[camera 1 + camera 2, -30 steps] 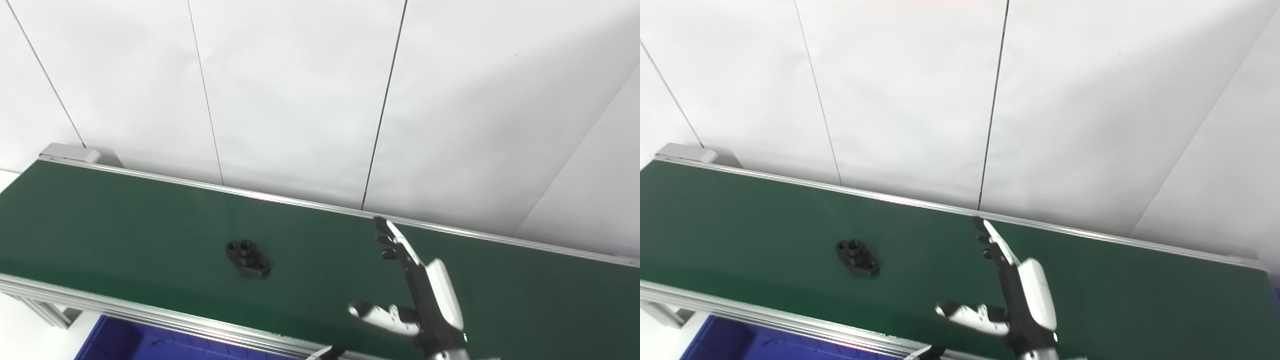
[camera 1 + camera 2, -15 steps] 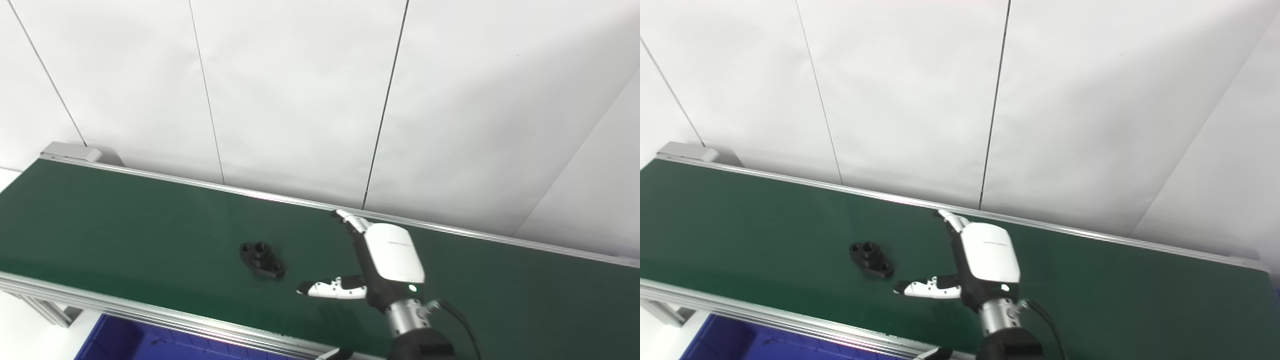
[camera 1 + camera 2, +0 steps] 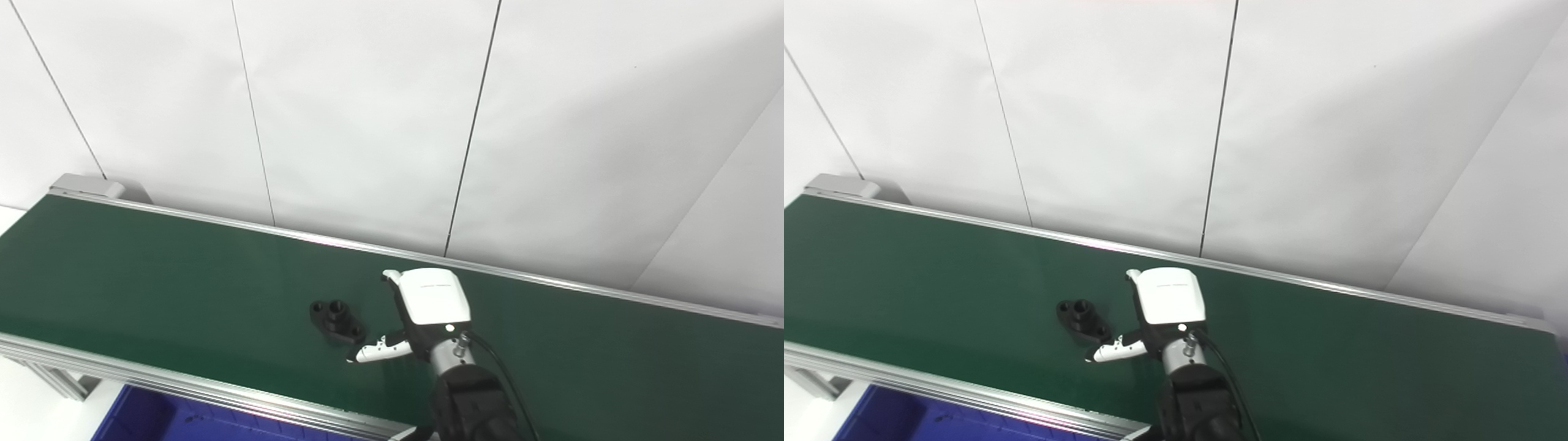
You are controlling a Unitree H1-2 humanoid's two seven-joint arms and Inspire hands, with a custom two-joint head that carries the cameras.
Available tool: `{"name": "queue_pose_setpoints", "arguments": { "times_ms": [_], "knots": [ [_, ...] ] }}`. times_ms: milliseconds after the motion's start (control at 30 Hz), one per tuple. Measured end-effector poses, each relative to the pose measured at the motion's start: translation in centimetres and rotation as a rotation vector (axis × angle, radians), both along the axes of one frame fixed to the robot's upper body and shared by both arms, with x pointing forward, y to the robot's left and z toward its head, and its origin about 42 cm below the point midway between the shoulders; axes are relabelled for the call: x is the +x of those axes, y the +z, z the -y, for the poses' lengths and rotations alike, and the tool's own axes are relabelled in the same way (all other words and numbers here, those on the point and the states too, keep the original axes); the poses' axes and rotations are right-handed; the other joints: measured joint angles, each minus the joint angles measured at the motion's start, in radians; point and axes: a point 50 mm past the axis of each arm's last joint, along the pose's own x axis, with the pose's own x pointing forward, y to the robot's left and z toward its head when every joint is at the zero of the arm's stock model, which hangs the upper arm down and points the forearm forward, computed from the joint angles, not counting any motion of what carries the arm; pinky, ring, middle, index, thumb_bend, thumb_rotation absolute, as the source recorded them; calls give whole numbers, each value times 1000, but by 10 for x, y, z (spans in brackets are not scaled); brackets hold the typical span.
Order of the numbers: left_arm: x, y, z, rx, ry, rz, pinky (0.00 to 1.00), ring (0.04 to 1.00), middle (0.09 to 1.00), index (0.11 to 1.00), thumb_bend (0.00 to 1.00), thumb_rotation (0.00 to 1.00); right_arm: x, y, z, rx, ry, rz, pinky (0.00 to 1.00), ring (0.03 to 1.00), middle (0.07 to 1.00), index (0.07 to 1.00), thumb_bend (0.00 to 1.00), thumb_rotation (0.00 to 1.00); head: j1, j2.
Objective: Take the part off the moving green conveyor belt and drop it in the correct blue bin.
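So the black part (image 3: 336, 320) sits on the green belt (image 3: 153, 288) just left of my right hand (image 3: 422, 312); fingers spread, holding nothing, thumb low beside it; I reckon I'm still moving left toward it as it drifts in; blue bin (image 3: 147, 416) below-left.

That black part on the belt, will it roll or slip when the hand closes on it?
The black part lies flat on the green belt on a broad flange, so rolling seems unlikely. It looks rigid and probably won't flex. Its low profile may let it skid sideways from the right hand, whose thumb sits beside it.
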Motion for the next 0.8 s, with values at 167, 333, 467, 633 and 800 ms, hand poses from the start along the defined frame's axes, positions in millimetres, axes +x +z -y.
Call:
{"name": "queue_pose_setpoints", "arguments": {
  "times_ms": [167, 333, 467, 633, 800],
  "knots": [
    [0, 0, 0, -1, -1, 0, 776, 884, 904, 883, 822, 694, 7, -14, -4, -52, 4, -32, 440, 597, 744, 816, 953, 702, 6, 0],
    [0, 0, 0, 2, -1, 1, 779, 881, 901, 879, 810, 698, 15, -16, -8, -84, 15, -36, 380, 521, 679, 815, 946, 728, 12, 2],
    [0, 1, 0, 14, -5, 8, 782, 884, 905, 878, 805, 690, 20, -11, -13, -96, 19, -22, 356, 476, 627, 806, 934, 726, 15, 3],
    [-2, 5, 0, 22, 2, 23, 768, 884, 911, 880, 797, 689, 22, -16, -21, -70, 25, -21, 231, 329, 470, 711, 895, 685, 26, 11],
    [-2, 6, 0, 27, 4, 26, 760, 874, 902, 871, 800, 685, 21, -19, -23, -29, 29, -21, 218, 310, 449, 687, 861, 674, 31, 14]
  ]
}}
